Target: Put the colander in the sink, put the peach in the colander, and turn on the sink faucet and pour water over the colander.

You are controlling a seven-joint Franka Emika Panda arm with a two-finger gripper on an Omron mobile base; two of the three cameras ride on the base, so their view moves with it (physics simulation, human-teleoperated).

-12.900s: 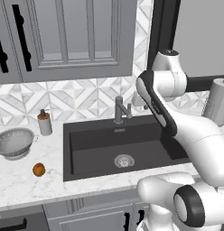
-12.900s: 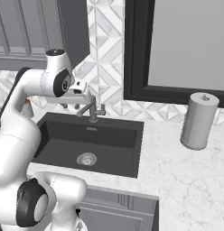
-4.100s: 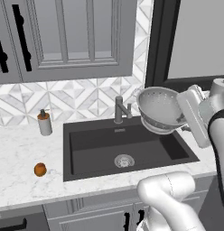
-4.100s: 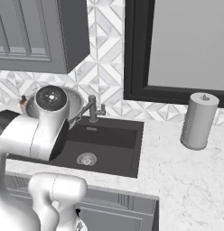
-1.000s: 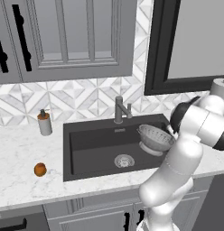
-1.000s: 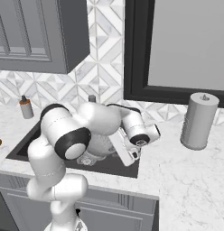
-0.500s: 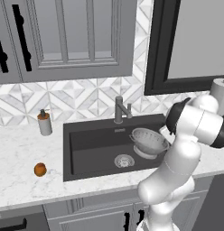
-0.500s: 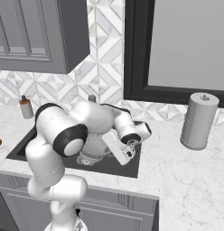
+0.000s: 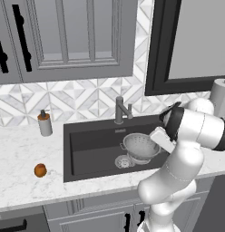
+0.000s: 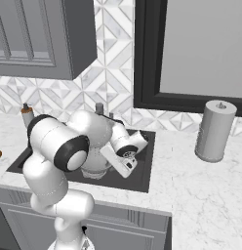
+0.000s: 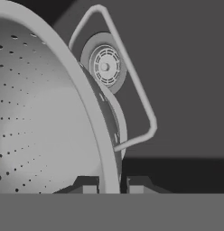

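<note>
At the centre of the left base view, the colander [image 9: 141,147] is held up over the sink [image 9: 87,141], its rim pinched between the gripper [image 11: 113,184] fingers; the peach [image 9: 40,170] lies far left.

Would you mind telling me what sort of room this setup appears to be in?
A rendered home kitchen, most likely: a dark rectangular sink set into a white marble counter, a short dark grey faucet behind it, and grey panelled cabinets above patterned wall tiles.
</note>
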